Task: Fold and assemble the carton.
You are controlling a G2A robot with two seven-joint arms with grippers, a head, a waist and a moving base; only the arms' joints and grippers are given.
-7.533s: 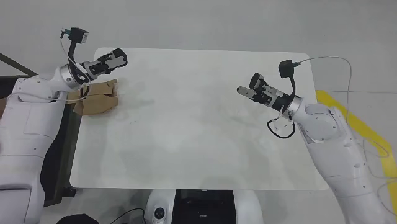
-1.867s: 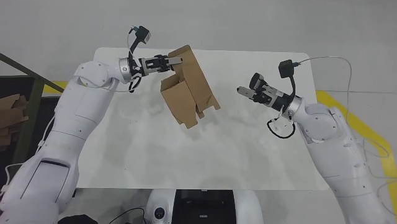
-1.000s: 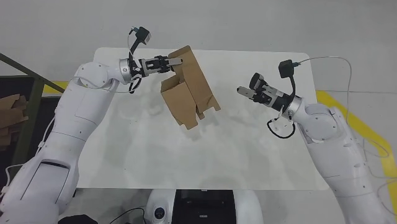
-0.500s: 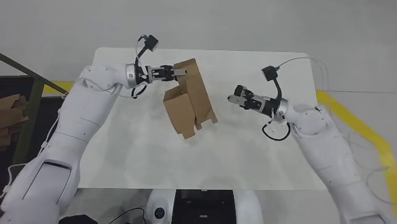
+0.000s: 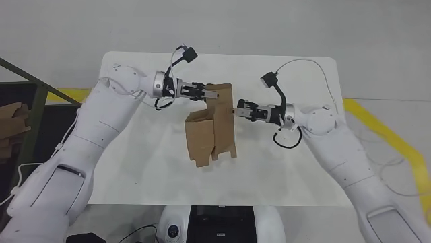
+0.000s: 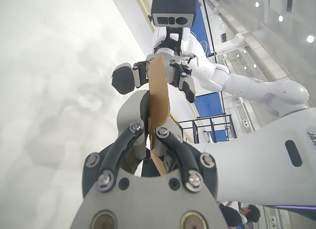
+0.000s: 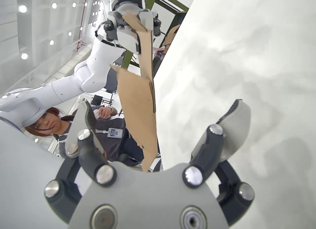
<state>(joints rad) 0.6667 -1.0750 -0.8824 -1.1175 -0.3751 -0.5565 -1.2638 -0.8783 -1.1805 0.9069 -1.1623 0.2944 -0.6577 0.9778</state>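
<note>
1. Closest to the robot: the carton (image 5: 212,125), brown and only half opened, hangs over the middle of the desk (image 5: 135,176) with its loose lower flaps nearest. I can't tell if those flaps touch the top or just dangle.
2. Big change: a moment ago it hung further left and tilted. Now it's been carried to the centre and sits squarer to the robot.
3. The left pincer (image 5: 211,95) is clamped on the carton's top edge, same hold as before, so it's the anchor.
4. The right pincer (image 5: 237,108) was parked well off to the right. It has now come right in and straddles the opposite top corner, fingers spread wide either side of the board, nothing pinched yet.
5. My read: pickup is done and this is the switch to two-handed work. Once the right one closes, the pair can pull the sleeve open into a box. Folding proper hasn't started.
6. In the way: mostly the carton's own floppy flaps, plus two pincers crowded on one edge.
7. Further out, off the desk's left side, the stack of spare cardboard (image 5: 9,114) stays put.
</note>
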